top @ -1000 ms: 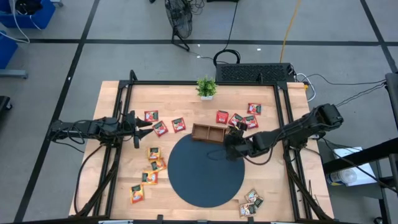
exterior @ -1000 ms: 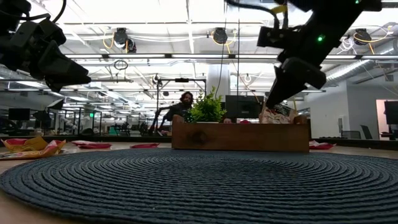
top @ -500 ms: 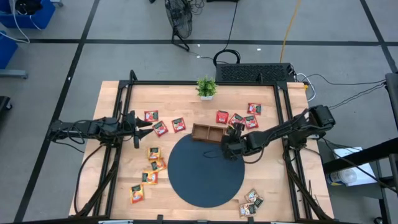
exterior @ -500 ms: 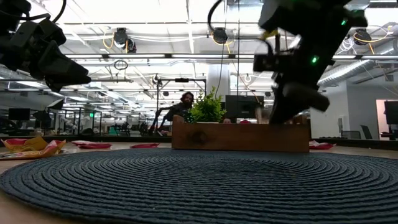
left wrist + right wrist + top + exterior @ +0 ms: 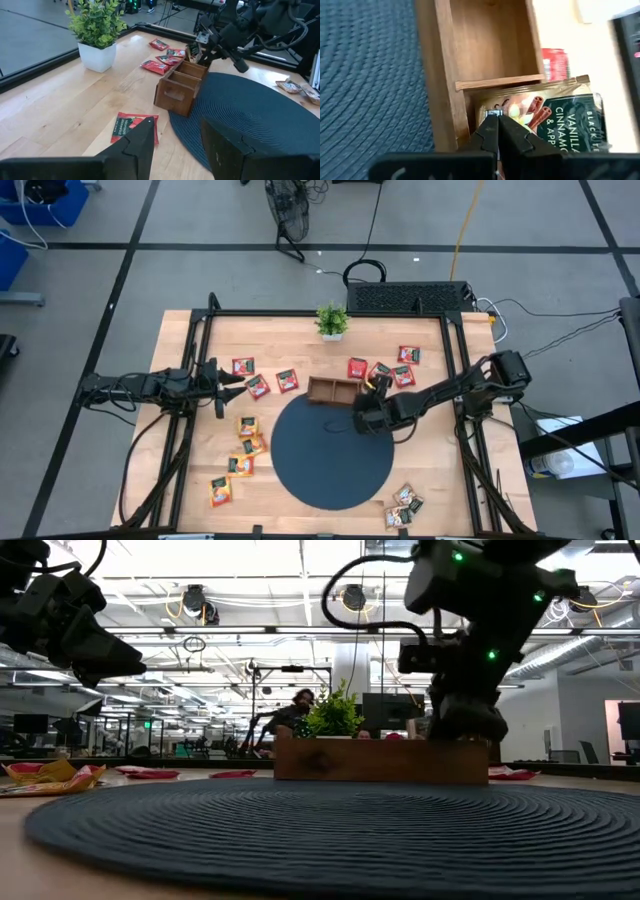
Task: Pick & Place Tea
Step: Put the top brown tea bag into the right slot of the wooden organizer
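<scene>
The brown wooden tray (image 5: pixel 335 392) stands at the far edge of the dark round mat (image 5: pixel 330 460). My right gripper (image 5: pixel 374 388) (image 5: pixel 498 131) is at the tray's right-hand end compartment (image 5: pixel 470 107), shut on a pale and dark green tea sachet (image 5: pixel 545 117). In the low view its fingers (image 5: pixel 466 725) dip behind the tray's wall (image 5: pixel 380 762). Red sachets (image 5: pixel 258 385) and yellow-orange ones (image 5: pixel 247 430) lie flat on the table at the left. More red sachets (image 5: pixel 405 370) lie at the right and pale ones (image 5: pixel 405 505) at the near right. My left gripper (image 5: pixel 236 380) (image 5: pixel 177 145) hangs open above the left side. My right gripper pinches the sachet's edge (image 5: pixel 490 114) between its two fingers, slanting down from the table's right side. The sachet sits tilted over the end compartment, beside the divider (image 5: pixel 500 82). Whether it touches the tray's floor or walls, I cannot tell.
A small potted plant (image 5: pixel 332 320) stands at the far edge behind the tray. Black frame rails (image 5: pixel 200 400) run along both sides of the table. Bare wood shows between the mat and the left sachets.
My right gripper has come down and a little toward the table's left, tipping steeper, with the sachet. The sachet showed above the tray's rim in the low view and now sits behind the tray's wall.
</scene>
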`<state>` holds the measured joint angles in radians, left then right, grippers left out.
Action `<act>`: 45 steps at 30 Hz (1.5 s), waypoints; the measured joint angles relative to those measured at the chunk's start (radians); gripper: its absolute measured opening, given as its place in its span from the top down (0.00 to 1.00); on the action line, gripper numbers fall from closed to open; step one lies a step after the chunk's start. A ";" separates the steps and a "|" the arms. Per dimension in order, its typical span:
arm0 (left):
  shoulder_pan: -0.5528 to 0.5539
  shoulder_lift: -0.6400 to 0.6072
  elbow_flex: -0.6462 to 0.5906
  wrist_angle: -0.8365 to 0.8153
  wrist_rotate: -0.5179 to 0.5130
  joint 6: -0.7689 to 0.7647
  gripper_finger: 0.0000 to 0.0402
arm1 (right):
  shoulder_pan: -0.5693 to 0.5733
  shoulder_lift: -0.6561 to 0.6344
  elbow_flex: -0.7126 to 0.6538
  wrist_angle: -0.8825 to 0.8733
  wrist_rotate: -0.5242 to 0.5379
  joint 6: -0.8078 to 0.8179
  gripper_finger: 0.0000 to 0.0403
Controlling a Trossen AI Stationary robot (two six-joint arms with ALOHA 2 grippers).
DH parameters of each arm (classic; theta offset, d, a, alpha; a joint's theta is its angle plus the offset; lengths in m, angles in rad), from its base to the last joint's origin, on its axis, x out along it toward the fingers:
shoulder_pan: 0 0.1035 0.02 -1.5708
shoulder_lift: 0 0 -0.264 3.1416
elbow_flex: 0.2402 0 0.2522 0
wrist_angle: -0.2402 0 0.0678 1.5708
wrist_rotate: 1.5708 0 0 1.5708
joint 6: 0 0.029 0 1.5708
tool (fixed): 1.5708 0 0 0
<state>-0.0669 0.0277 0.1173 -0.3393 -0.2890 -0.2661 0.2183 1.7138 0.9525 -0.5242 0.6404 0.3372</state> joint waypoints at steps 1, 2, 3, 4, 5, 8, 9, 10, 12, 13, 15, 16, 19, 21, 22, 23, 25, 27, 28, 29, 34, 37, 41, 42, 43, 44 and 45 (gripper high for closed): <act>0.000 0.000 0.000 0.000 0.000 0.000 0.60 | 0.008 0.001 -0.002 -0.002 0.030 0.002 1.00; 0.000 0.000 0.000 0.000 0.000 0.000 0.60 | 0.016 0.002 -0.003 -0.007 0.056 0.002 1.00; 0.000 0.000 0.000 0.000 0.000 0.000 0.60 | 0.026 0.003 -0.004 -0.010 0.075 0.001 1.00; 0.000 0.000 0.000 0.000 0.000 0.000 0.60 | 0.034 0.004 -0.004 -0.010 0.088 0.001 1.00; 0.000 0.000 0.000 0.000 0.000 0.000 0.60 | 0.040 0.004 -0.004 -0.009 0.090 -0.007 1.00; 0.000 0.000 0.000 0.000 0.000 0.000 0.60 | 0.055 0.003 -0.004 -0.008 0.073 -0.010 1.00; 0.000 0.000 0.000 0.000 0.000 0.000 0.60 | 0.058 0.002 -0.004 -0.008 0.063 -0.010 1.00; 0.000 0.000 0.000 0.000 0.000 0.000 0.60 | 0.062 0.002 -0.001 -0.012 0.053 -0.010 1.00; 0.000 0.000 0.000 0.000 0.000 0.000 0.60 | 0.070 -0.004 0.008 -0.023 0.037 -0.010 1.00; 0.000 0.000 0.000 0.000 0.000 0.000 0.60 | 0.073 -0.007 0.014 -0.029 0.027 -0.010 1.00; 0.000 0.000 0.000 0.000 0.000 0.000 0.60 | 0.075 -0.007 0.028 -0.031 0.015 -0.021 1.00; 0.000 0.000 0.000 0.000 0.000 0.000 0.60 | 0.076 -0.011 0.035 -0.032 0.012 -0.036 1.00; 0.000 0.000 0.000 0.000 0.000 0.000 0.60 | 0.059 -0.025 0.051 -0.027 -0.074 -0.099 1.00; 0.000 0.000 0.000 0.000 0.000 0.000 0.60 | 0.039 -0.030 0.061 -0.050 -0.124 -0.109 1.00; 0.000 0.000 0.000 0.000 0.000 0.000 0.60 | 0.032 -0.031 0.067 -0.064 -0.134 -0.109 1.00; 0.000 0.000 0.000 0.000 0.000 0.000 0.60 | 0.024 -0.033 0.077 -0.074 -0.137 -0.111 1.00; 0.000 0.000 0.000 0.000 0.001 0.000 0.60 | 0.015 -0.045 0.101 -0.103 -0.138 -0.114 1.00; 0.000 0.000 0.000 0.000 0.000 0.000 0.60 | 0.007 -0.055 0.131 -0.144 -0.138 -0.116 1.00; 0.000 0.000 0.000 0.000 0.000 0.000 0.60 | 0.004 -0.057 0.149 -0.165 -0.139 -0.118 1.00; 0.000 0.000 0.000 0.000 0.001 0.000 0.60 | 0.003 -0.067 0.161 -0.192 -0.146 -0.118 1.00; 0.000 0.000 0.000 0.002 0.000 0.000 0.60 | -0.019 -0.098 0.236 -0.276 -0.279 -0.078 1.00; 0.000 0.000 0.000 0.001 0.001 0.000 0.60 | -0.029 -0.099 0.242 -0.301 -0.331 -0.047 1.00; 0.000 0.000 0.000 0.001 0.000 0.000 0.60 | -0.034 -0.081 0.241 -0.358 -0.358 -0.008 1.00; 0.000 0.000 0.000 0.001 0.000 0.000 0.60 | -0.034 -0.075 0.237 -0.364 -0.358 -0.003 1.00; 0.000 0.000 0.000 0.001 0.000 0.000 0.60 | -0.034 -0.065 0.231 -0.364 -0.358 -0.001 1.00; 0.000 0.000 0.000 0.001 0.000 0.000 0.60 | -0.034 -0.057 0.229 -0.365 -0.359 -0.001 1.00; 0.000 0.000 0.000 0.001 0.001 0.000 0.60 | -0.034 -0.050 0.226 -0.364 -0.358 -0.001 1.00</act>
<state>-0.0669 0.0280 0.1175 -0.3388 -0.2884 -0.2661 0.1844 1.6638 1.1787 -0.8883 0.2821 0.3367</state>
